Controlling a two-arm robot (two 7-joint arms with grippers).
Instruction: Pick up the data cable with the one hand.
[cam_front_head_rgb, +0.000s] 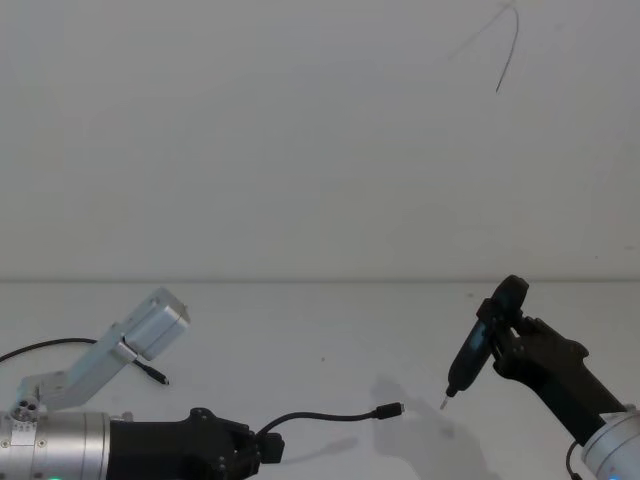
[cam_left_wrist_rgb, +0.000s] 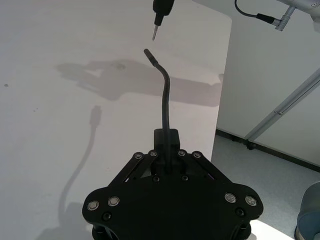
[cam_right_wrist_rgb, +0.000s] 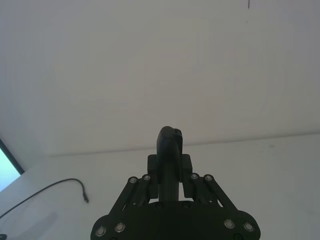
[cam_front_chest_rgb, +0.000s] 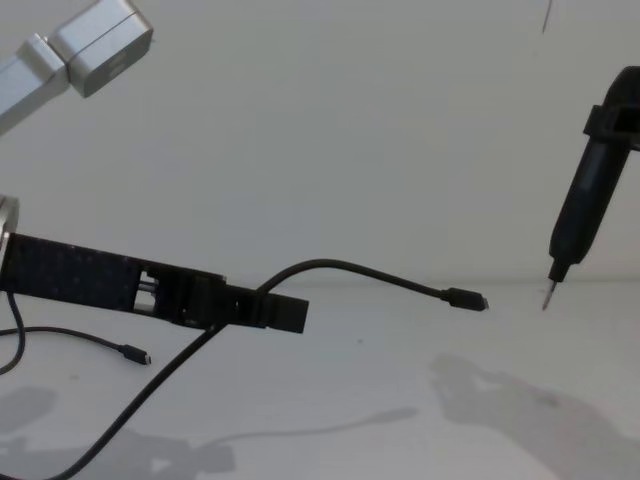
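Note:
My left gripper (cam_front_head_rgb: 265, 452) (cam_front_chest_rgb: 285, 313) (cam_left_wrist_rgb: 166, 137), the one hand, is shut on the data cable (cam_front_head_rgb: 320, 418) (cam_front_chest_rgb: 350, 266) (cam_left_wrist_rgb: 164, 95). The thin black cord rises out of the jaws, arcs forward and ends in a small dark plug (cam_front_head_rgb: 390, 409) (cam_front_chest_rgb: 467, 298) (cam_left_wrist_rgb: 150, 54) held above the white table, with its shadow below. The cord's other end trails down under the gripper. At the right, my right gripper (cam_front_head_rgb: 508, 338) (cam_right_wrist_rgb: 170, 162) is shut on a narrow dark tool (cam_front_chest_rgb: 580, 220) (cam_right_wrist_rgb: 170, 137) whose pale tip (cam_front_head_rgb: 444, 402) (cam_left_wrist_rgb: 155, 34) points down close to the plug.
A second black cable (cam_front_head_rgb: 60, 345) (cam_front_chest_rgb: 100, 345) (cam_right_wrist_rgb: 65, 182) with a small plug lies on the table at the left. A silver bracket with a boxy head (cam_front_head_rgb: 150, 325) (cam_front_chest_rgb: 100, 35) stands above it. The table's far edge (cam_front_head_rgb: 320, 281) meets a white wall.

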